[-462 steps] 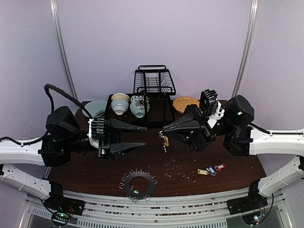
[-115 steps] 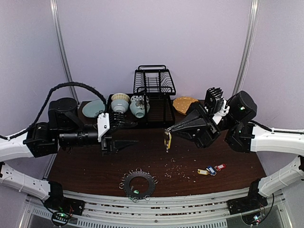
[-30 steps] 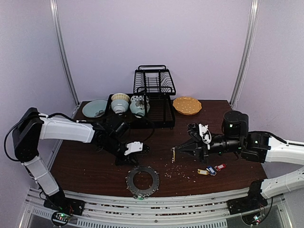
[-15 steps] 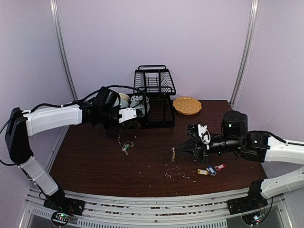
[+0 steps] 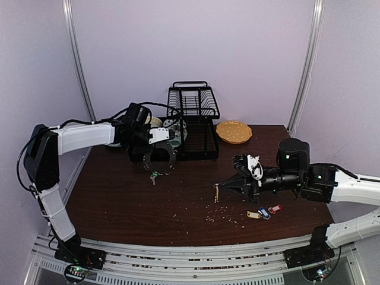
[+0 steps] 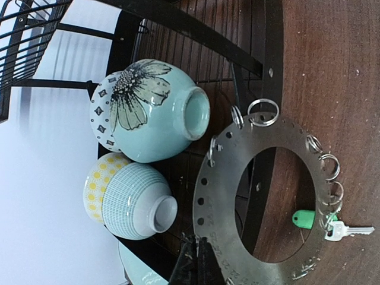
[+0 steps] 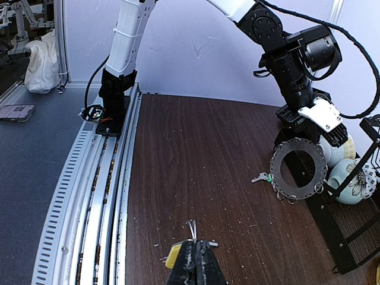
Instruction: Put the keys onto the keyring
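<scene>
Left fingers (image 6: 186, 266) pinch shut on the flat grey metal keyring (image 6: 209, 202) at its rim, holding it upright beside the black wire rack (image 5: 205, 110), split rings exposed; right fingers (image 7: 186, 267) clamp a yellow-tagged metal key (image 7: 174, 256), likely for threading.

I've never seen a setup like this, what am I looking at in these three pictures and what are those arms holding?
These are two robot arms bolted to a dark wooden table, each ending in a two-finger gripper. The wide picture comes from a fixed camera above and behind them; the other two come from small cameras on the wrists. The left gripper is shut on the edge of a flat grey metal ring-shaped disc, held upright beside the black wire dish rack; a key with a green tag hangs from it. The right gripper pinches a key with a yellow tag. Three more keys, tagged yellow, blue and red, lie on the table among crumbs, with an orange plate and patterned bowls at the back.
</scene>
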